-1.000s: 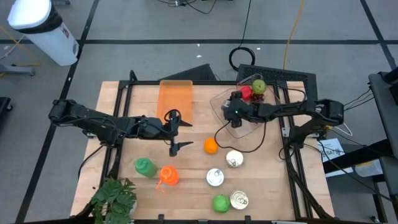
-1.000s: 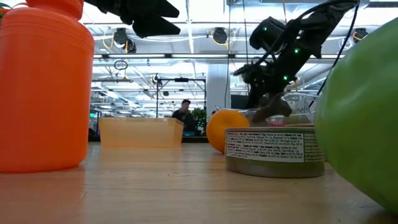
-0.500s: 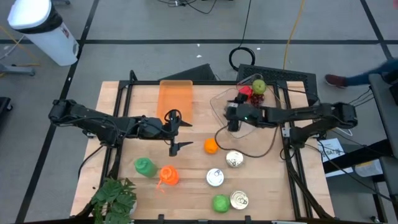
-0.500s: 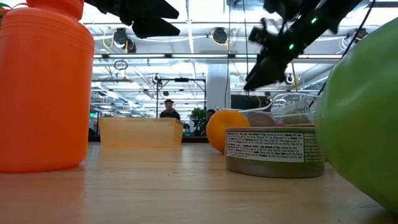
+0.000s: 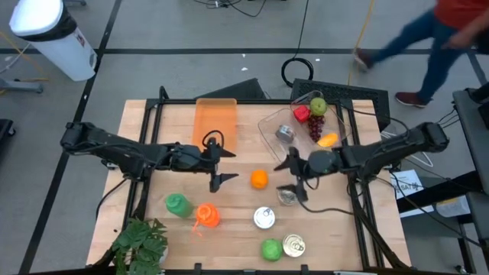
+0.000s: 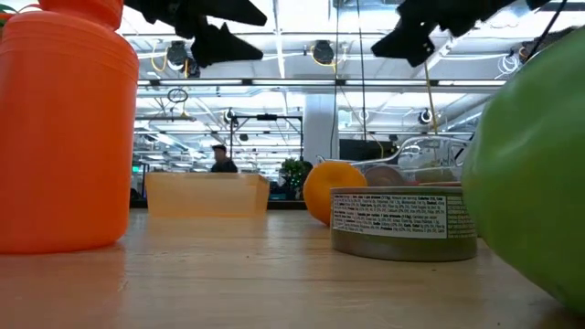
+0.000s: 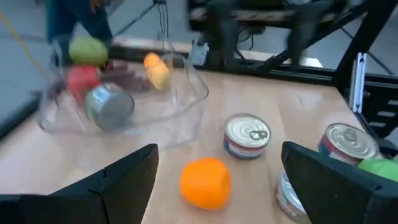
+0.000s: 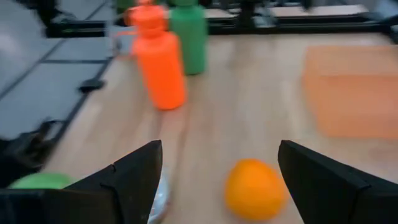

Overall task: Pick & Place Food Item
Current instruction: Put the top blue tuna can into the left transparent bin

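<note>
The right gripper (image 5: pixel 293 174) hangs over the table (image 5: pixel 244 221) just right of the orange (image 5: pixel 260 179), its arm stretched in low from the right edge; its fingers are spread wide and hold nothing, one toward the clear tray (image 5: pixel 269 126), the other over a can (image 5: pixel 287 197). Its wrist view looks down between the parted fingers at the orange (image 8: pixel 255 190), with an orange bottle (image 8: pixel 157 56) and a green bottle (image 8: pixel 189 28) farther off. The left gripper (image 5: pixel 218 163) waits mid-table left of the orange, arm reaching in from the left edge, fingers also apart and empty (its wrist view faces the orange (image 7: pixel 206 182) and the tray (image 7: pixel 186 118)).

The orange sits on bare wood between the two grippers, touching neither. The tray at the far right holds a can (image 5: pixel 285 133), a red fruit (image 5: pixel 301 113), a green apple (image 5: pixel 318 105), dark grapes (image 5: pixel 315 128) and a small yellow-orange piece (image 5: pixel 327 140). An orange bin (image 5: pixel 215 121) stands at the far middle. Near the front edge lie the green bottle (image 5: pixel 178 204), the orange bottle (image 5: pixel 206 216), two more cans (image 5: pixel 263 218) (image 5: pixel 294 245), a green fruit (image 5: pixel 270 249) and a leafy plant (image 5: pixel 140 241).

Beyond the table, a white cylinder (image 5: pixel 53 34) stands far left, and a person (image 5: pixel 428 34) walks past at the far right.
</note>
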